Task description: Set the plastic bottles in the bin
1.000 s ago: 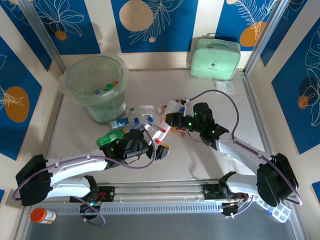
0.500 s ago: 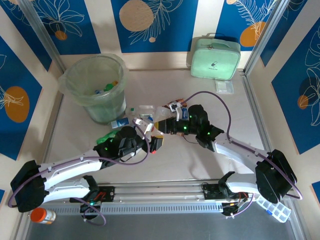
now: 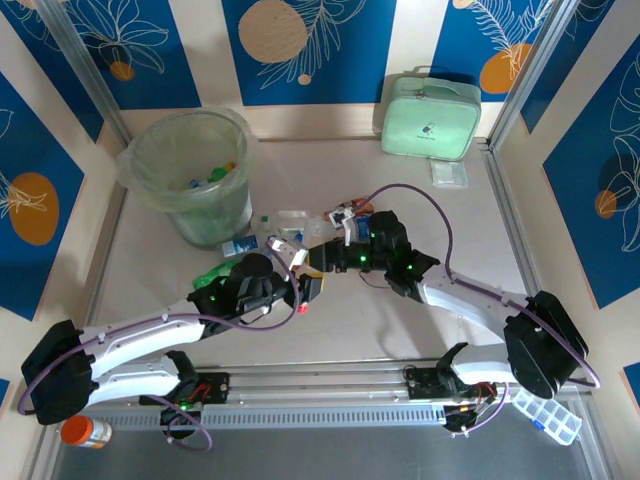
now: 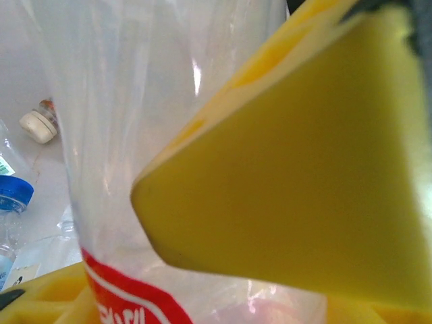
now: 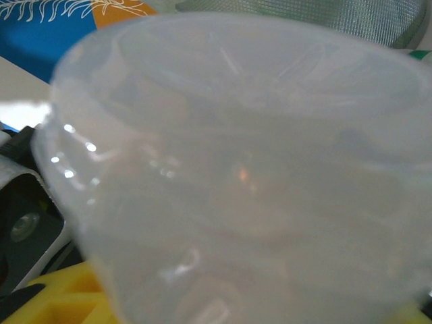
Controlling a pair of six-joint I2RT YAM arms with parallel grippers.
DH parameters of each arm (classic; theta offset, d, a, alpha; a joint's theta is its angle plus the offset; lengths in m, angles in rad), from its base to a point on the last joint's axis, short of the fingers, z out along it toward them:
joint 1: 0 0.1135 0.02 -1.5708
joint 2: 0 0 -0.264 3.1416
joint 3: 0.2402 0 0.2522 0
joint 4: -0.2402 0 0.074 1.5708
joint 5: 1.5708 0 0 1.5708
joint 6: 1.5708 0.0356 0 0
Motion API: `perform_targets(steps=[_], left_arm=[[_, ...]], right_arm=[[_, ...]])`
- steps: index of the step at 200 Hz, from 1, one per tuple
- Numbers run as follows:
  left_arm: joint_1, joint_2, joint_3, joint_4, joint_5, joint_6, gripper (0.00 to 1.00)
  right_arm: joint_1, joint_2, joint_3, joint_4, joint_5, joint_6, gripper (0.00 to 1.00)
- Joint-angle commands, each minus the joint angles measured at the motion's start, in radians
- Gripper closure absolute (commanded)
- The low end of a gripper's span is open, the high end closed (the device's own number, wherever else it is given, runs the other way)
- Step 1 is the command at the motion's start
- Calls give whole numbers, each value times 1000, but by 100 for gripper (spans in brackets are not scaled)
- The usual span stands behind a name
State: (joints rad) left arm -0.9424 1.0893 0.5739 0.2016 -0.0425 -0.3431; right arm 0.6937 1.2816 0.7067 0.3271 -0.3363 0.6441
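left hand (image 3: 305,281) clenches a clear red-labelled plastic bottle (image 4: 135,135), likely for the round pale-green bin (image 3: 232,200); right hand (image 3: 321,258): grip unclear.

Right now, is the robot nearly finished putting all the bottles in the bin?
Not yet. A few bottles already lie in the bin. A red-labelled bottle sits between the fingers of the left gripper, with the right gripper close beside it. Loose bottles, including a green bottle, wait on the table.
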Motion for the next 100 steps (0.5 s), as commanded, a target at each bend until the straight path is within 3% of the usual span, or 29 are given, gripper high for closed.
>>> perform_targets(steps=[1,38,57,100], left_arm=[[17,-6,-8,32,-28,6,44],[23,-15,-10,27,-29,3,46],[27,-24,-14,23,-46,-2,47],[32,-43,9,-33,-85,-28,49]], right_arm=[[24,-2,33,-15,-29,-24,44],[24,-45,16,-32,36,-35,18],[24,-91,-7,-39,116,-38,10],[30,-288,-116,-19,368,-91,10]])
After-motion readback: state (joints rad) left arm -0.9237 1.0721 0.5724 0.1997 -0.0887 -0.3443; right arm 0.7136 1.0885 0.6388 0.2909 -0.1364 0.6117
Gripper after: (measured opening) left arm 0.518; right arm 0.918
